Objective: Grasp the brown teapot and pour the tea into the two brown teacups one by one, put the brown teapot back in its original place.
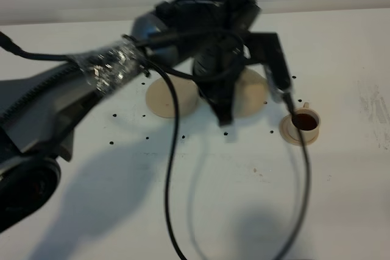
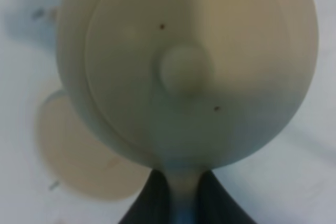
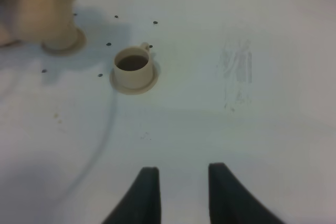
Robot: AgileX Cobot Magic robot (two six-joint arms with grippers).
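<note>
- White tabletop [image 1: 353, 211] with scattered dark specks and a plain pale wall behind.
- Right gripper [image 3: 181, 182] sits nearest, over bare table. Its jaws are narrowly apart and empty, well apart from the crockery.
- Filled teacup [image 3: 134, 66] stands on its small saucer with dark tea inside, so the first pour looks done.
- Left gripper [image 2: 178, 187] is clamped on the loop handle of the brown teapot [image 2: 184, 66]. The lid is on and the pot appears to be off the table, beside the filled teacup.
- Bare saucer [image 1: 161, 98] is wider and likely the pot's resting place. The pot is not back on it, so the return is left to do.
- Second teacup is not found, probably under the pot or arm. Cannot tell if it is filled.
- Left arm [image 1: 109, 71] is blurred and covers the pot in the high view. The spout tip and any stream of tea are not visible.
</note>
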